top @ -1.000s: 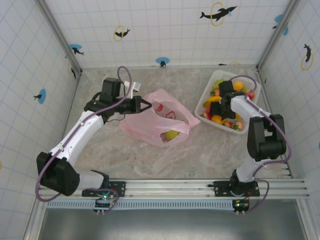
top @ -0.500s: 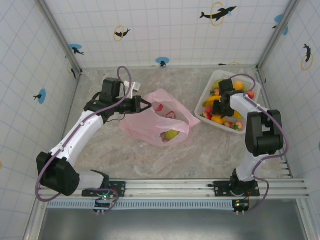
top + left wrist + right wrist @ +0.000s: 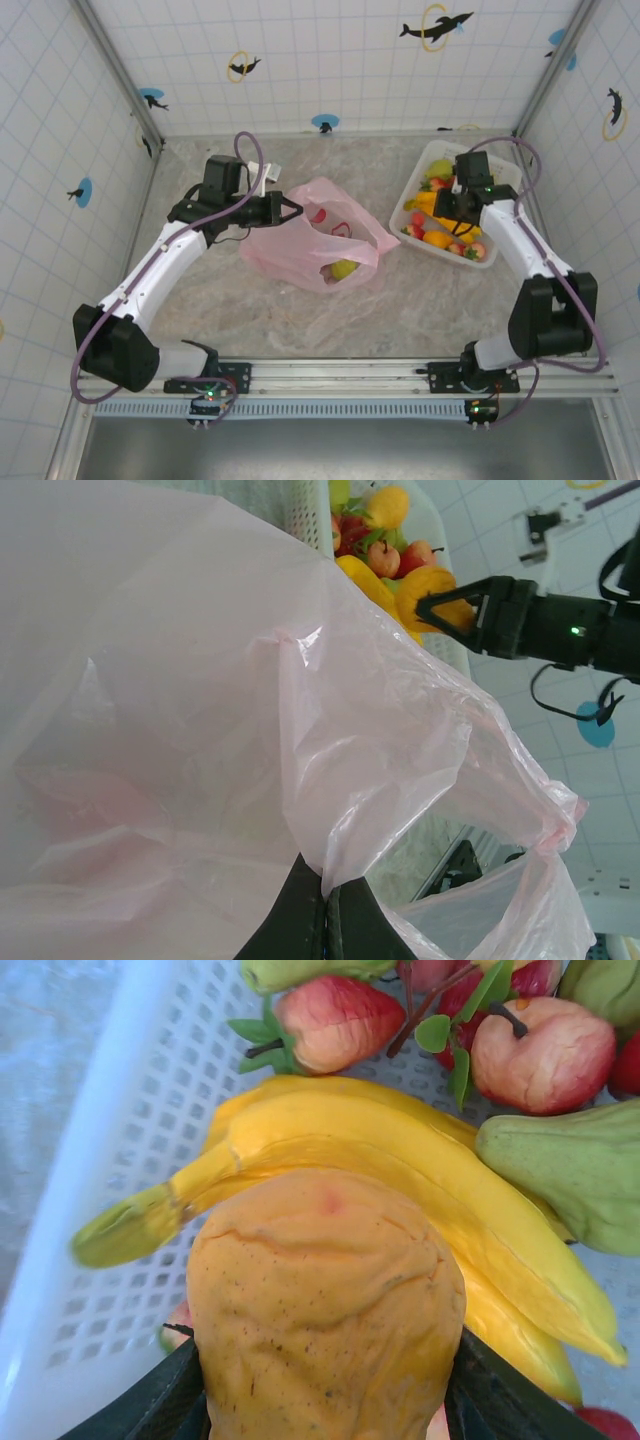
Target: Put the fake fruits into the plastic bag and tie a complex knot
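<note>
The pink plastic bag (image 3: 300,250) lies at mid-table with a green-yellow fruit (image 3: 343,268) showing through it. My left gripper (image 3: 290,210) is shut on the bag's rim, and in the left wrist view its jaws (image 3: 327,905) pinch a fold of pink film (image 3: 380,730). My right gripper (image 3: 445,205) hangs over the white basket (image 3: 418,172), shut on a yellow-orange fake fruit (image 3: 325,1300). The same fruit (image 3: 432,588) shows between that gripper's black fingers (image 3: 440,610). No knot is tied in the bag's handles.
The basket wall (image 3: 90,1170) holds bananas (image 3: 400,1160), red apples (image 3: 540,1055) and a green pear (image 3: 580,1175). It stands at the back right by the tiled enclosure wall (image 3: 570,110). Bare marble tabletop (image 3: 420,300) lies in front of the bag and basket.
The right arm has swung its elbow out to the right, and its gripper has risen a little over the basket with the yellow-orange fruit. The left arm and bag have stayed put.
</note>
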`<state>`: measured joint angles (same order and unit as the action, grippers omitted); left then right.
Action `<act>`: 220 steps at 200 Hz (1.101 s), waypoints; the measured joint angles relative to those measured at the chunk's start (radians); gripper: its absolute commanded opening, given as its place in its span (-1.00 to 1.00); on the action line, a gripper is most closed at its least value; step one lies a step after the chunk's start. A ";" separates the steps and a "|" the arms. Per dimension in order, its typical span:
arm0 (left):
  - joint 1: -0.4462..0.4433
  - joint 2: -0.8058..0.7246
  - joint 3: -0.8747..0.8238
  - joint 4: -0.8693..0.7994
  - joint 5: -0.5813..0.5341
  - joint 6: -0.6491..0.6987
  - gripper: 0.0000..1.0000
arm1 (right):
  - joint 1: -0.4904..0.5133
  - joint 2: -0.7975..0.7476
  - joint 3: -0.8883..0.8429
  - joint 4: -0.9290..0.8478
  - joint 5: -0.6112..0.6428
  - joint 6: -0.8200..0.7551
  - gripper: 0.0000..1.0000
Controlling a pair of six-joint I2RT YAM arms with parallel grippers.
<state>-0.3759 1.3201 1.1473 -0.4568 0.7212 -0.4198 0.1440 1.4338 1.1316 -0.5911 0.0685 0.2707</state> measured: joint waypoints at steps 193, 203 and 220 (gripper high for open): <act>0.000 0.000 0.000 0.001 0.000 0.000 -1.00 | 0.743 -0.209 0.174 0.049 -0.082 0.163 -0.03; 0.000 0.000 0.000 0.001 0.000 0.000 -1.00 | 0.753 -0.174 0.180 0.058 -0.068 0.162 -0.03; 0.000 0.000 0.000 0.000 0.000 0.000 -1.00 | 0.754 -0.126 0.180 0.059 -0.045 0.162 -0.03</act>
<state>-0.3759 1.3201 1.1473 -0.4568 0.7216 -0.4194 0.8978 1.3075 1.3121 -0.5320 0.0231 0.4328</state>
